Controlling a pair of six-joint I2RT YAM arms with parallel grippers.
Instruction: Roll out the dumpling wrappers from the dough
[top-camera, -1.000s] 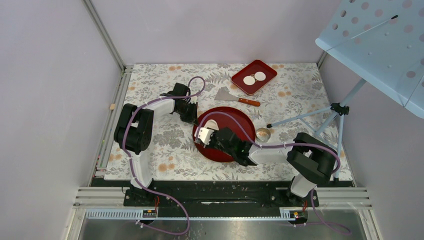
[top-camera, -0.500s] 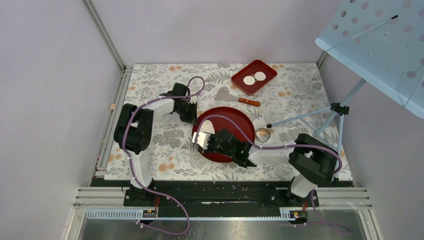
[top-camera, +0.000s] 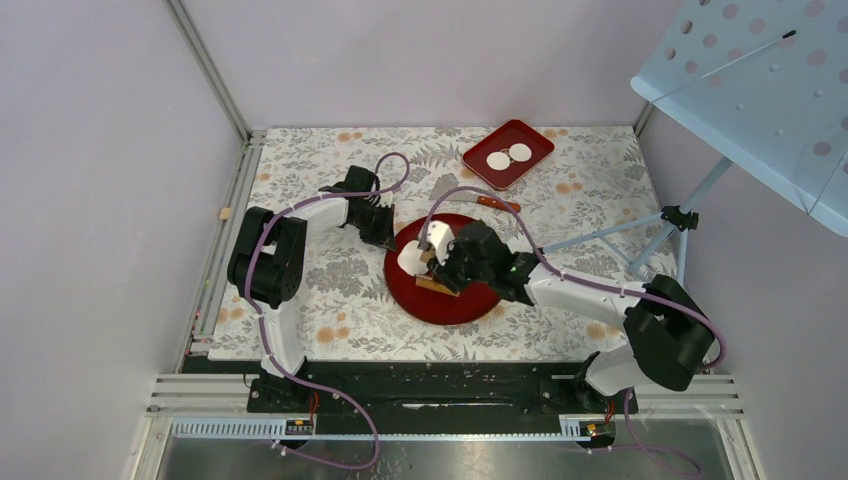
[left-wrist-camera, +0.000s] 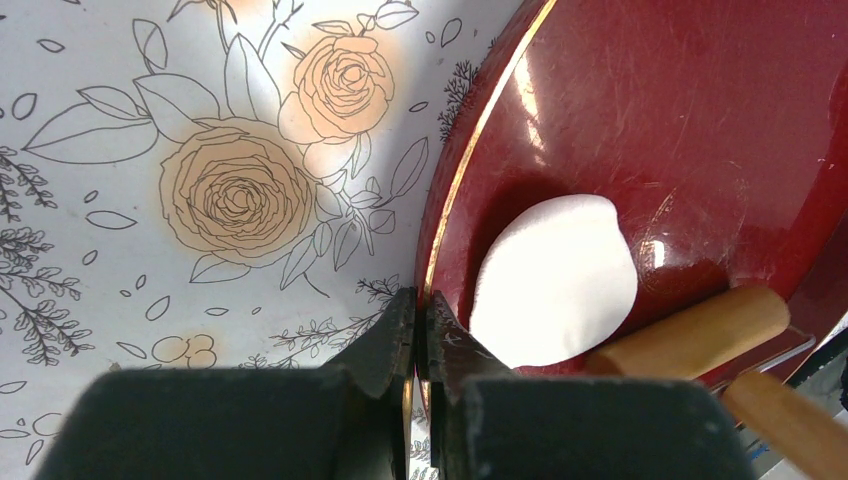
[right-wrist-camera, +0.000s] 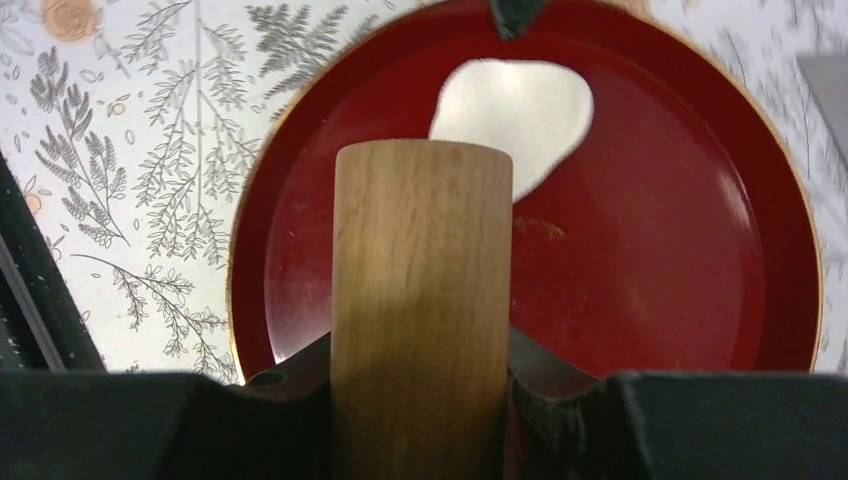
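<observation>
The flowered table (top-camera: 330, 280) bears a round red plate (top-camera: 470, 300). The left tool (left-wrist-camera: 420, 320), fingers together, pinches the plate's left rim. The right tool (top-camera: 445, 268) is clamped on a wooden pin (right-wrist-camera: 420, 300) at the edge of the flattened dough (left-wrist-camera: 555, 280) on the plate. Two wrappers (top-camera: 498, 160) lie in the far tray (top-camera: 512, 175).

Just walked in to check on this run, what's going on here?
The right gripper holds a wooden rolling pin at the edge of the flattened dough on the round red tray. The left gripper is pinched shut on that tray's rim. Two dumpling wrappers lie in the small red tray at the back.
</observation>
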